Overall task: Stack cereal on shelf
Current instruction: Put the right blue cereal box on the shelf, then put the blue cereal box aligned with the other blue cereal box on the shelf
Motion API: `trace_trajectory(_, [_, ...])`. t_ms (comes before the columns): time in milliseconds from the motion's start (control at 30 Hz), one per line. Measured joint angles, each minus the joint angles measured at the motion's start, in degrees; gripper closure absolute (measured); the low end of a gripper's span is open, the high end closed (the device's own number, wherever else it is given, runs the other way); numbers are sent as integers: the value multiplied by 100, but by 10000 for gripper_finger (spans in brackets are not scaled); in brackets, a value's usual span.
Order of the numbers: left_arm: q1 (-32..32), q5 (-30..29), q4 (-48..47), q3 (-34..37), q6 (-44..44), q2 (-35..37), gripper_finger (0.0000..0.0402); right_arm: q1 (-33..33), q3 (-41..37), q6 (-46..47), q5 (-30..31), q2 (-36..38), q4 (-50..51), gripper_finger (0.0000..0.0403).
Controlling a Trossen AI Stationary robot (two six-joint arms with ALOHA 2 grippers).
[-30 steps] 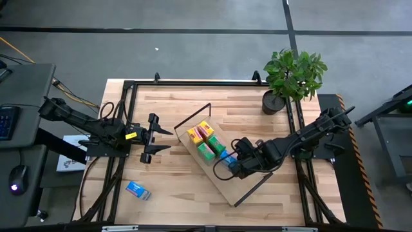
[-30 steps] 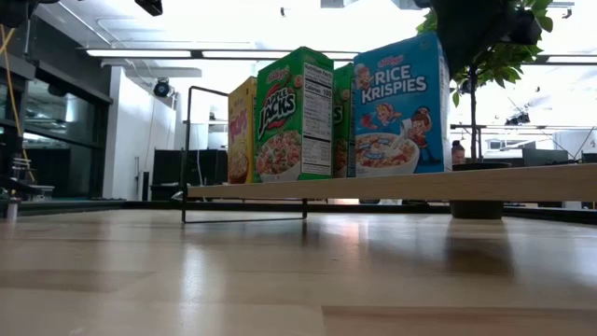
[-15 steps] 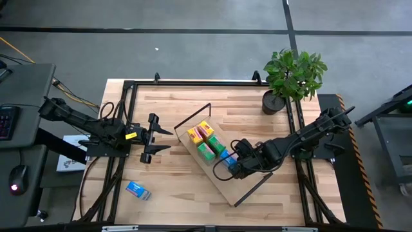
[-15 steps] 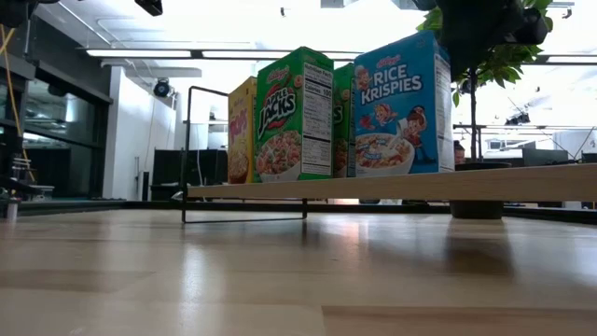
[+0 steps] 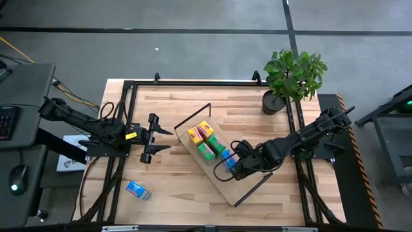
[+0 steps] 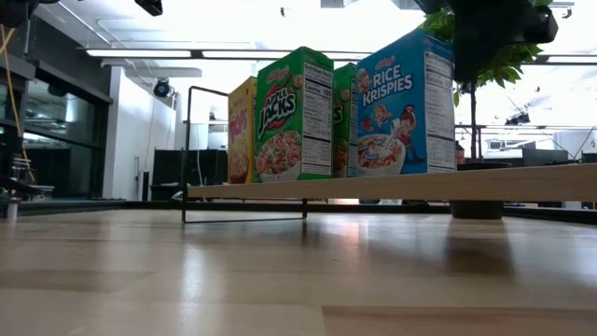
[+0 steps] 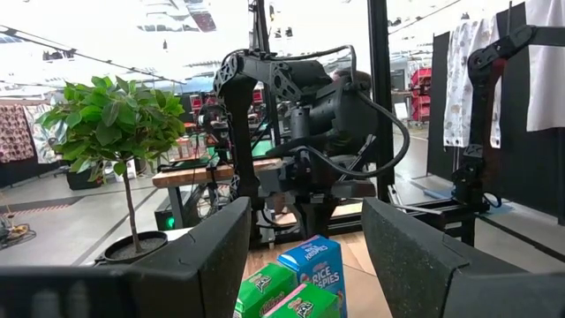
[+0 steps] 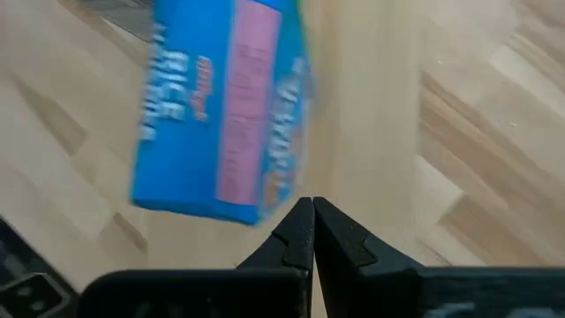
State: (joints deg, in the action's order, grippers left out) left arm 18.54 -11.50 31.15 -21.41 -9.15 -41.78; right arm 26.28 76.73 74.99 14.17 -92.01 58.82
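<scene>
On the tabletop (image 5: 174,103), the shelf (image 5: 222,183) holds upright cereal (image 5: 207,143); right pincer (image 5: 230,164) pressed together, left pincer (image 5: 161,140) spread.

Two blue cereal boxes: one on the shelf (image 5: 239,182) at (image 5: 226,156), one lying on the counter (image 5: 174,180) at (image 5: 138,190). Two green boxes (image 5: 207,151), two yellow ones (image 5: 198,131). One potted plant (image 5: 293,76). Two arms.

Cereal boxes (image 5: 207,143) on shelf (image 5: 241,182), upright
</scene>
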Motion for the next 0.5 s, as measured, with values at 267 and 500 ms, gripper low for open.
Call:
trace_trajectory(267, [0,1,-4,0,0,0,194,15,0,204,216,478,1173,403])
trace_trajectory(500, [-1,0,-8,0,8,0,194,223,2,252,1465,998,1672,403])
